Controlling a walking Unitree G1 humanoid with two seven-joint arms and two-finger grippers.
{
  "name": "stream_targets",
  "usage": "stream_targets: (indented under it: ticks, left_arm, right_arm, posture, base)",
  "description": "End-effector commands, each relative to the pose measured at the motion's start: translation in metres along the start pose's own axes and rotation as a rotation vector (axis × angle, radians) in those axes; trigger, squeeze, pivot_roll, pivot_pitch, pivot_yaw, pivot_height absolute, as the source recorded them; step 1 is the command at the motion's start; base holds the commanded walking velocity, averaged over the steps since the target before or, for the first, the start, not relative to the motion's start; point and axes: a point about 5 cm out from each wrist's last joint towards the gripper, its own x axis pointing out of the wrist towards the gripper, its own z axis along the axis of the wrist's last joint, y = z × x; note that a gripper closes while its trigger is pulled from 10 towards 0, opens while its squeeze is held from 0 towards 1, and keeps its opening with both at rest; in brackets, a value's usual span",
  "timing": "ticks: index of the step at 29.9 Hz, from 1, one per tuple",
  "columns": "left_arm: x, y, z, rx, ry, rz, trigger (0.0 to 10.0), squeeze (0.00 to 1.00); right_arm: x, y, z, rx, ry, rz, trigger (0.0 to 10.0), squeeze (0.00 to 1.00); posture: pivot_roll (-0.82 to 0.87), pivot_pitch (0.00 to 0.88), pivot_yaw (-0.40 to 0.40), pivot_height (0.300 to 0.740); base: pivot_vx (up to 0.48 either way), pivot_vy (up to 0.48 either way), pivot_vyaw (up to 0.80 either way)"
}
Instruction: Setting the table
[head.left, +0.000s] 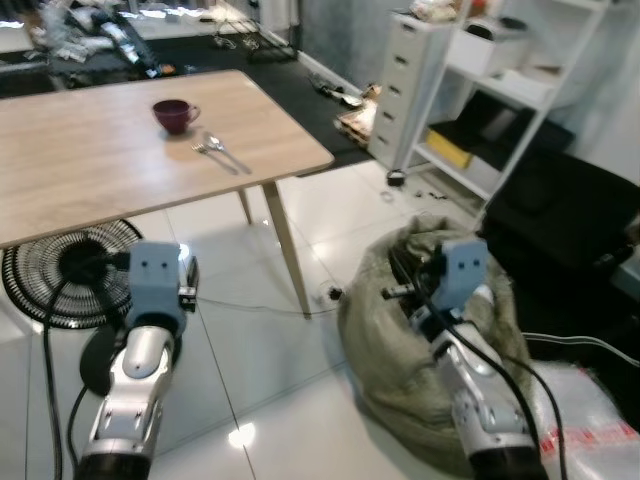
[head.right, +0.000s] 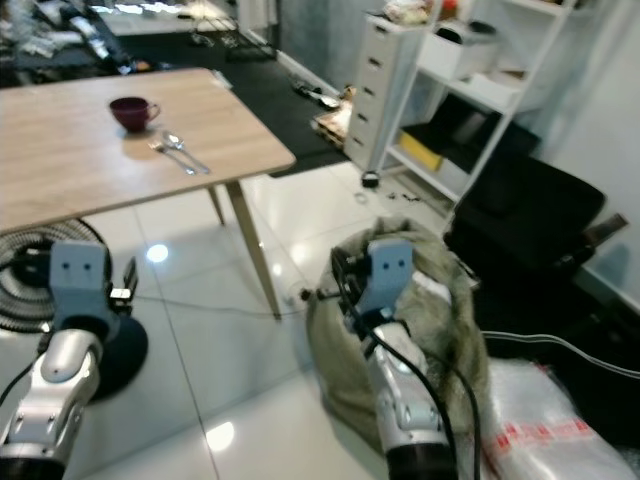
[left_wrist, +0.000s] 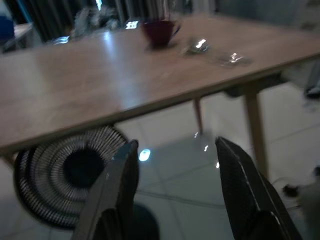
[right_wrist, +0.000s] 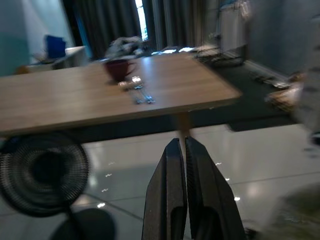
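While both arms hang low over the tiled floor (head.left: 270, 350), well short of the table (head.left: 90, 150): maroon cup (head.left: 174, 115), fork (head.left: 212, 155) and spoon (head.left: 226, 150) far beyond left gripper (left_wrist: 175, 165), fingers wide, and right gripper (right_wrist: 181, 165), fingers pressed together; no legible writing.

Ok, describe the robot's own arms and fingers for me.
Both arms are silver with black joints, each ending in a light blue wrist block: left gripper, right gripper. Black cables run along the arms. The fingers are long, black and tapered.
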Motion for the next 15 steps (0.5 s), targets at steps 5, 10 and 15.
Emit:
stream_targets:
  ticks: [5,10,15]
  left_arm:
    - [-0.002,-0.004,-0.001,0.012,0.011,-0.005,10.0,0.00]
    - [-0.001,-0.004,0.002,0.009,0.003,-0.005,10.0,0.00]
    - [-0.001,-0.005,0.007,0.013,-0.015,-0.008,10.0,0.00]
  right_arm:
    - [-0.002,-0.006,-0.001,-0.010,0.029,-0.024,10.0,0.00]
    - [-0.001,-0.009,0.000,-0.068,0.052,-0.072,10.0,0.00]
    - [0.003,-0.009,0.006,-0.128,0.051,-0.106,10.0,0.00]
  posture:
    - [0.00,0.000,0.040,0.740]
    - [0.00,0.000,0.038,0.740]
    - [0.00,0.000,0.037,0.740]
  base:
    - [0.480,0.000,0.00]
    - [0.480,0.000,0.00]
    - [0.480,0.000,0.00]
